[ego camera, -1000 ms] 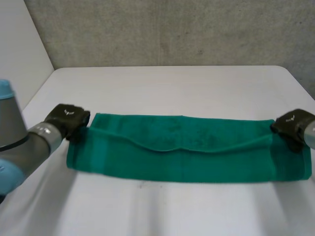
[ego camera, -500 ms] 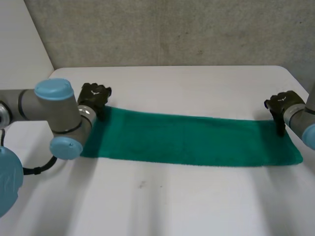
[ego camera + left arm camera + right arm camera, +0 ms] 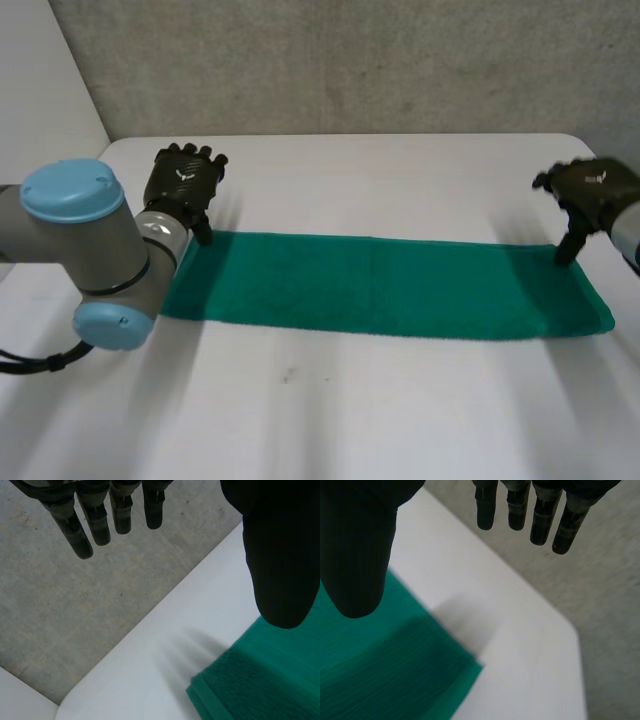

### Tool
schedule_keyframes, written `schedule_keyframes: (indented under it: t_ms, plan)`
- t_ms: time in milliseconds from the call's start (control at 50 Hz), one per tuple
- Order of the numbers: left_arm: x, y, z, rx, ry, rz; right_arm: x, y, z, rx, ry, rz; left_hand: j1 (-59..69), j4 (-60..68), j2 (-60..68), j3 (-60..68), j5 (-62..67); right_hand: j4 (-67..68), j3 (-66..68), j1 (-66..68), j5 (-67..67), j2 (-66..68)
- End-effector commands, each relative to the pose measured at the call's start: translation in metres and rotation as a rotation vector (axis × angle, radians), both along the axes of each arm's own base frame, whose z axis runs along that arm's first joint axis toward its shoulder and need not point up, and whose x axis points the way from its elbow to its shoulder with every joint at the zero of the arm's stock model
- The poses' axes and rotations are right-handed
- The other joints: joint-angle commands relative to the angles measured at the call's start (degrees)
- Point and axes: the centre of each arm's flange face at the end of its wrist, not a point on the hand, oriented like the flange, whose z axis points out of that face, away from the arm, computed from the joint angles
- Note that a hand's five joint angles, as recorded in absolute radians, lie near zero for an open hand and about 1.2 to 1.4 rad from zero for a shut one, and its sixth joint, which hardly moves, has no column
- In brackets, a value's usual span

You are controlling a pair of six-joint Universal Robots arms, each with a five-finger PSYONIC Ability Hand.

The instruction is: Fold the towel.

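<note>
1. Towel (image 3: 385, 285) lies flat across the middle of the white surface (image 3: 400, 170) as one long, narrow green strip. Its ends reach out toward both hands.
2. Change: a second ago the top layer was sagging mid-fold with both hands clamped on the towel's ends. Now that layer is down and smooth, with its edges lined up.
3. Left hand (image 3: 183, 180) has let go and lifted off the far left corner. In its wrist view the fingers (image 3: 82, 527) are straight and spread, with the thumb hanging over the cloth and nothing pinched.
4. Right hand (image 3: 590, 190) has done the same at the far right corner. Its fingers (image 3: 540, 515) are straight and apart, holding nothing. I can't tell if either thumb tip brushes the towel.
5. My read: the lengthwise fold is done and released. The strip is long, so I judge a crosswise fold, end to end, is probably due next.
6. Count: one towel, two hands, one surface.
</note>
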Motion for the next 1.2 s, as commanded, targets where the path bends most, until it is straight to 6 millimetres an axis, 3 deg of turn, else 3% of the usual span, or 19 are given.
schedule_keyframes:
  t_ms: [20,120,280,340,380,400,540,580,680,820,1040,1200]
  plan:
    - [0.004,0.027,0.006,0.040,0.044,-0.013,-0.013,0.035,-0.039,0.165,-0.019,0.012,-0.8,-1.1,-0.9,-1.4,-1.9,0.4,1.6,2.1,0.0,0.9]
    - [0.006,0.033,0.005,0.072,0.092,-0.008,-0.020,0.037,-0.052,0.182,-0.026,-0.004,-0.8,-1.1,-0.9,-1.4,-1.9,5.9,7.2,7.7,5.6,6.5]
    - [0.010,0.041,0.002,0.114,0.141,-0.003,-0.033,0.031,-0.063,0.135,-0.024,-0.041,-0.5,-0.7,-0.6,-1.0,-1.6,25.4,26.7,27.2,25.1,26.0]
    - [0.011,0.042,0.000,0.118,0.139,-0.001,-0.037,0.027,-0.070,0.126,-0.025,-0.055,-0.5,-0.7,-0.6,-1.0,-1.6,38.3,39.6,40.1,38.0,38.9]
    - [0.011,0.041,0.000,0.118,0.139,0.002,-0.043,0.022,-0.074,0.117,-0.024,-0.070,-0.5,-0.7,-0.6,-1.0,-1.6,58.3,59.6,60.0,57.9,58.8]
    - [0.012,0.040,0.001,0.116,0.140,0.005,-0.045,0.021,-0.075,0.117,-0.024,-0.076,-0.5,-0.7,-0.6,-1.0,-1.6,59.9,61.2,61.6,59.6,60.5]
    - [0.015,0.038,0.001,0.115,0.143,0.012,-0.058,0.013,-0.078,0.123,-0.017,-0.111,-0.5,-0.7,-0.6,-1.0,-1.6,56.2,57.5,58.0,55.9,56.8]
    - [0.014,0.038,0.001,0.115,0.143,0.011,-0.062,0.014,-0.079,0.139,-0.012,-0.125,-0.5,-0.7,-0.6,-1.0,-1.6,34.0,35.3,35.7,33.6,34.5]
    - [0.014,0.039,0.000,0.119,0.141,0.011,-0.061,0.018,-0.077,0.160,-0.017,-0.121,-0.2,-0.4,-0.3,-0.7,-1.3,26.1,27.4,27.9,25.8,26.7]
    - [0.014,0.039,0.000,0.119,0.141,0.011,-0.054,0.034,-0.062,0.178,-0.044,-0.083,0.2,-0.1,0.1,-0.4,-0.9,25.4,26.7,27.2,25.1,26.0]
    - [0.014,0.039,0.000,0.121,0.140,0.011,-0.046,0.054,-0.060,0.203,-0.076,-0.019,0.2,-0.1,0.1,-0.4,-0.9,19.6,20.8,21.3,19.2,20.1]
    - [0.014,0.039,0.000,0.123,0.141,0.012,-0.049,0.052,-0.064,0.203,-0.073,-0.025,0.2,-0.1,0.1,-0.4,-0.9,19.6,20.8,21.3,19.2,20.1]
